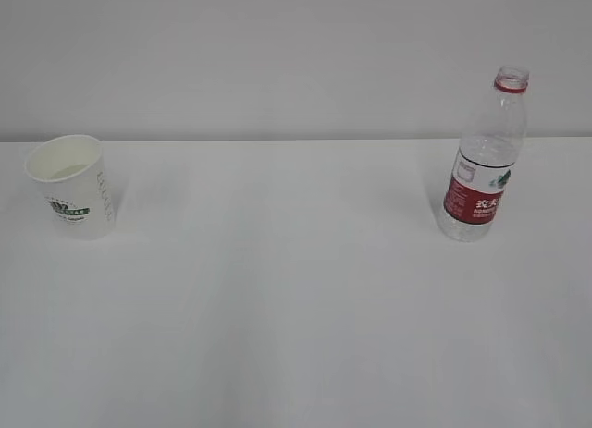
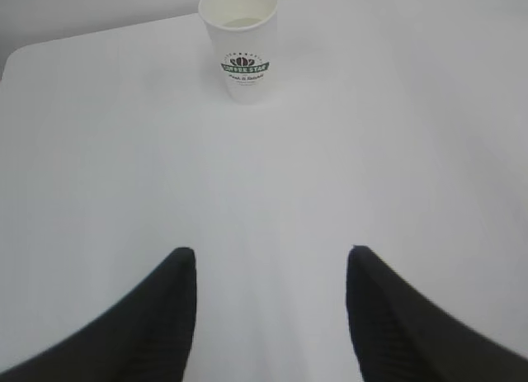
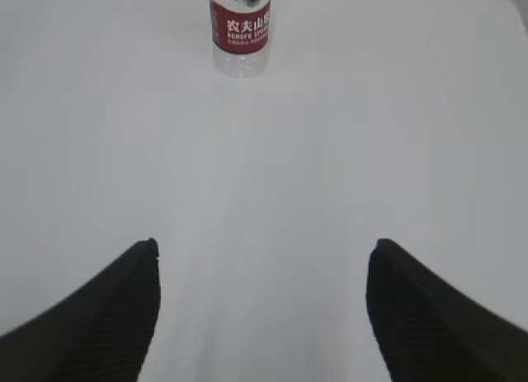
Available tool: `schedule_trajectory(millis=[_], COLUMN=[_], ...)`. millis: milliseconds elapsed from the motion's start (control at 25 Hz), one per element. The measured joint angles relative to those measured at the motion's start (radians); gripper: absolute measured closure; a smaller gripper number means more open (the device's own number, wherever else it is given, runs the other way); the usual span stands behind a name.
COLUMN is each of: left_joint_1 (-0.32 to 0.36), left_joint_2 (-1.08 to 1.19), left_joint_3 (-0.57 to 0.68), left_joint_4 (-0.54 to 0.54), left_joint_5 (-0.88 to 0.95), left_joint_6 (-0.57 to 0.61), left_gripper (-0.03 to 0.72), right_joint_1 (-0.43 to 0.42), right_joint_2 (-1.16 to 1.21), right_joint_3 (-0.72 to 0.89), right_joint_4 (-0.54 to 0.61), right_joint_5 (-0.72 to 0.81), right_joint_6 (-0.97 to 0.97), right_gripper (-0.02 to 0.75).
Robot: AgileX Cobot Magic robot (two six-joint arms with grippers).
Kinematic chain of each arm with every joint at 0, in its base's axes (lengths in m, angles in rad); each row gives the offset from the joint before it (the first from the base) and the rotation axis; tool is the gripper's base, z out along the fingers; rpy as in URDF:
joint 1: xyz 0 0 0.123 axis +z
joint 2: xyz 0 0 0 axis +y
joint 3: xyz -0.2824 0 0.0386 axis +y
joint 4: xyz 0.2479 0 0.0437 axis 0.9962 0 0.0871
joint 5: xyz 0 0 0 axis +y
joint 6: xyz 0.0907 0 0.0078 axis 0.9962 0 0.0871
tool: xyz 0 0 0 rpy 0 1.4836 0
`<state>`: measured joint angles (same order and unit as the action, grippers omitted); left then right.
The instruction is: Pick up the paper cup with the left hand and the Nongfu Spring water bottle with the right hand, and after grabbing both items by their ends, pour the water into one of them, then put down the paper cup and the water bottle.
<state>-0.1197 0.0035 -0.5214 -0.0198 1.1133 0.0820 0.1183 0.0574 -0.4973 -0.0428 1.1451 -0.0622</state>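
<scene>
The white paper cup (image 1: 70, 186) stands upright at the far left of the white table, its green-and-black logo facing front. From the left wrist view the paper cup (image 2: 240, 42) is far ahead of my left gripper (image 2: 271, 254), which is open with nothing between its black fingers. The Nongfu Spring water bottle (image 1: 486, 158) stands upright at the right, uncapped, with a red neck ring and red label. In the right wrist view the water bottle (image 3: 240, 29) shows only its lower half, far ahead of my open, empty right gripper (image 3: 264, 246). Neither arm appears in the exterior view.
The white table (image 1: 296, 299) runs back to a pale wall. Its rounded far-left corner (image 2: 16, 56) shows in the left wrist view. Only the cup and the bottle stand on it.
</scene>
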Motion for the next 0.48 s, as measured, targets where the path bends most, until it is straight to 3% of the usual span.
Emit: schedule_trajectory(millis=[480], left_joint_1=[0.0], left_joint_2=[0.0], left_joint_3=[0.0], left_joint_4=[0.001], left_joint_5=[0.0], left_joint_6=[0.0], left_gripper=[0.28], right_joint_1=[0.0], right_joint_2=[-0.072], right_joint_3=[0.0], right_joint_4=[0.0], right_joint_5=[-0.001], right_joint_6=[0.0], right_gripper=[0.15])
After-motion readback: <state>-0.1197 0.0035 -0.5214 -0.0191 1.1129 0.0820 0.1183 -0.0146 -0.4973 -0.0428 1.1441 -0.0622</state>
